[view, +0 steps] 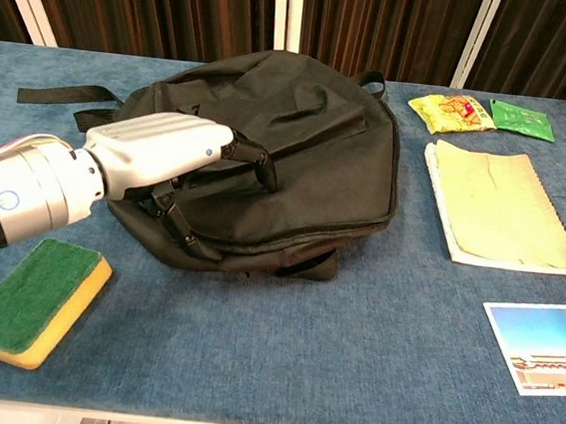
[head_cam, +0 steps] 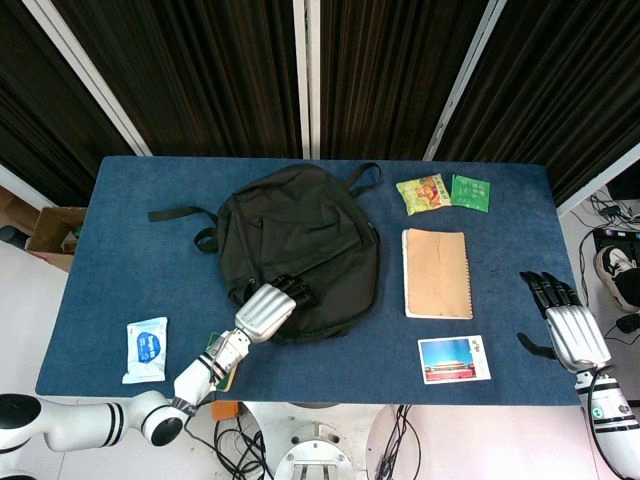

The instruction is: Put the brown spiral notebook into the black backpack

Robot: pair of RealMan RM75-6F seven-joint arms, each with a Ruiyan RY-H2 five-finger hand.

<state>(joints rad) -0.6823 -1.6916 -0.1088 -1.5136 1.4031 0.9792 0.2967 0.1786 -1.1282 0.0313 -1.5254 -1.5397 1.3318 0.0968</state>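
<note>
The black backpack [head_cam: 295, 245] lies flat in the middle of the blue table, its straps toward the far side. The brown spiral notebook [head_cam: 437, 273] lies closed just right of it, spiral on the right, also clear in the chest view [view: 499, 208]. My left hand [view: 168, 156] rests on the backpack's [view: 310, 144] near left edge, fingers bent over the top and thumb against the near side. Whether it grips fabric does not show. My right hand [head_cam: 565, 320] hovers at the table's right edge, fingers apart and holding nothing, well right of the notebook.
A yellow snack packet [head_cam: 423, 192] and a green packet [head_cam: 471, 191] lie beyond the notebook. A postcard [head_cam: 454, 359] lies near the front edge. A green-and-yellow sponge [view: 34, 298] sits under my left forearm, and a wipes pack [head_cam: 146, 349] at front left.
</note>
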